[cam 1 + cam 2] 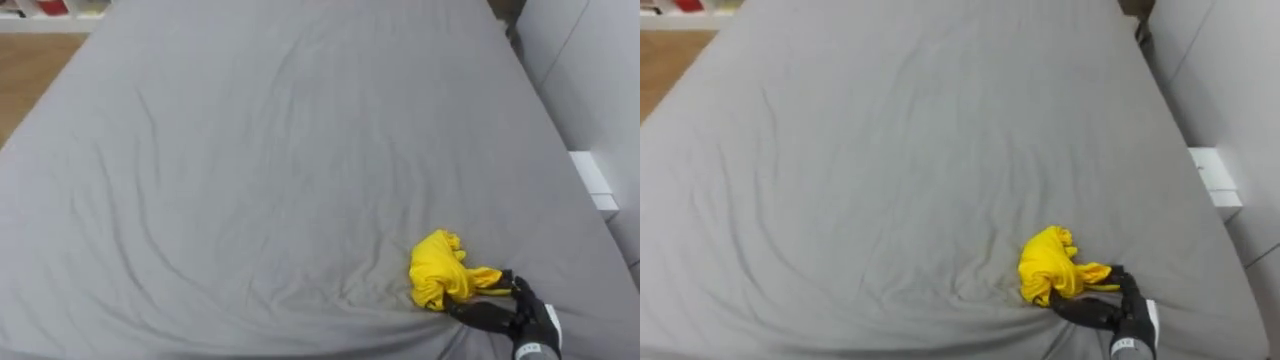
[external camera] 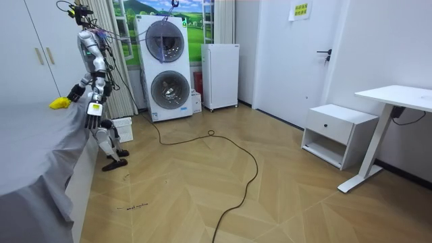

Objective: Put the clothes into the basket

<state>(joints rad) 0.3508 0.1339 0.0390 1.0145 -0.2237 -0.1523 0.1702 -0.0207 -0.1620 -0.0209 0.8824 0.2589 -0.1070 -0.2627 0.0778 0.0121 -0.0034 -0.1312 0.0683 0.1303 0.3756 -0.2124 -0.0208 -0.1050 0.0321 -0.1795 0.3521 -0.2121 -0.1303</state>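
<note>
Status: early. The yellow garment (image 1: 438,272) lies bunched on the grey sheet (image 1: 250,180), lower right of the eye view, near the bed's edge. It is not in the basket.

Right hand (image 1: 515,315): dark fingers spread round the garment's trailing end, so the grasp is not yet made. The cloth appears to rest on the sheet with creases fanning out from it; a lift is not evident.

Left hand (image 2: 92,120): hangs at the robot's side in the room view, its state cannot be told.

Left to do, as I judge it: grasp and raise the garment, turn from the bed, drop it in what looks like a white slatted basket (image 2: 123,128) on the floor by the robot's legs.

Surface: one wrinkled sheet, no other clothing on it.

Room: wood floor (image 2: 202,189), stacked washer and dryer (image 2: 165,67) upper centre, white desk (image 2: 395,98) at right.
</note>
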